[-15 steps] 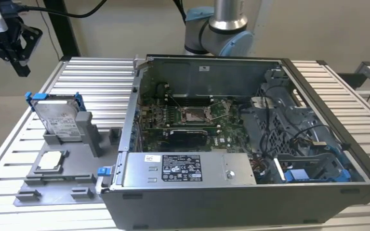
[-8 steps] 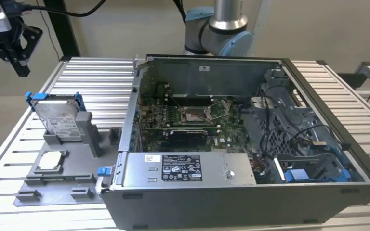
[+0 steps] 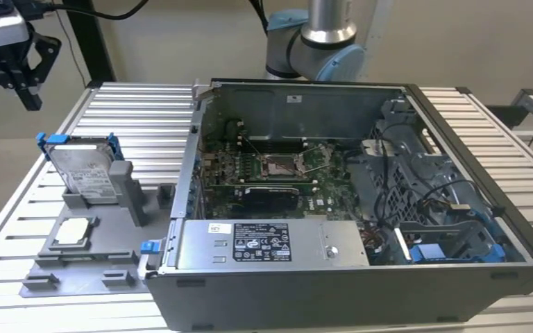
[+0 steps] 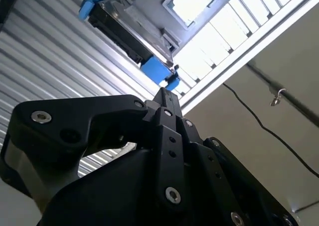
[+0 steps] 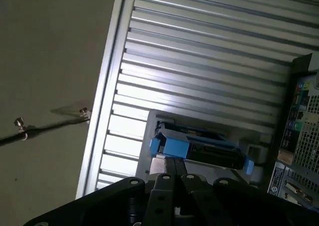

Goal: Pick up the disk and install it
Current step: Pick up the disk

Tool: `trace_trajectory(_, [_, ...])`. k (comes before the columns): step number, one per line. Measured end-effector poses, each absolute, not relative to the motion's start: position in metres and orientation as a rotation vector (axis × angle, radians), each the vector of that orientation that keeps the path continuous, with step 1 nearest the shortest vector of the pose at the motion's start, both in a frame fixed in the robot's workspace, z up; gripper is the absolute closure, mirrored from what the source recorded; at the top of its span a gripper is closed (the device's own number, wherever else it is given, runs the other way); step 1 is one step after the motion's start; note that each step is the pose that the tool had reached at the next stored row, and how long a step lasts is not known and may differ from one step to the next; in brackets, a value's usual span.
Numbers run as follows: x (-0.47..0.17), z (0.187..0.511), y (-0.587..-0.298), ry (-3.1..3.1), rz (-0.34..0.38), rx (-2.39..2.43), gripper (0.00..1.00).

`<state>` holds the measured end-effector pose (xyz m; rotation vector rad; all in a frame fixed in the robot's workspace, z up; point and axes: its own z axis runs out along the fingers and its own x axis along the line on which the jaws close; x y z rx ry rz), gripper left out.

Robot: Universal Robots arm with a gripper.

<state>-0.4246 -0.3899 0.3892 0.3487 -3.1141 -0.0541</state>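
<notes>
In the upper left of the exterior view, the gripper (image 3: 31, 100) hangs in the air above the corner of the ribbed metal worktop (image 3: 141, 104). It is well apart from everything on the worktop. In both wrist views its black fingers (image 4: 168, 111) (image 5: 167, 178) lie pressed together at the tips, closed on nothing.

The disk (image 3: 83, 166) stands upright on its edge in a slot of a grey holder (image 3: 95, 260) at the exterior view's left, below the gripper. Its white label faces the camera and blue carrier tabs stick out at its upper corners. In the second wrist view the disk (image 4: 127, 29) appears edge-on beyond the fingertips, and in the first wrist view the disk (image 5: 209, 146) lies just past them with a blue end nearest.

A small white-topped chip (image 3: 72, 232) lies flat on the same holder, lower in the frame than the disk.

Just beside the holder, across the middle and right of the exterior view, an open computer case (image 3: 341, 298) lies on its side. Inside it are a green circuit board (image 3: 276, 166) and a grey metal box (image 3: 266, 243) with a label.
</notes>
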Motion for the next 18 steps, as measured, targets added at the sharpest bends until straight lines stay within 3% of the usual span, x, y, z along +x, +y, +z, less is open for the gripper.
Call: trace_trajectory(18, [-0.4245, 0.3893, -0.3883, -3.07, -0.049, 0.613, 1.0])
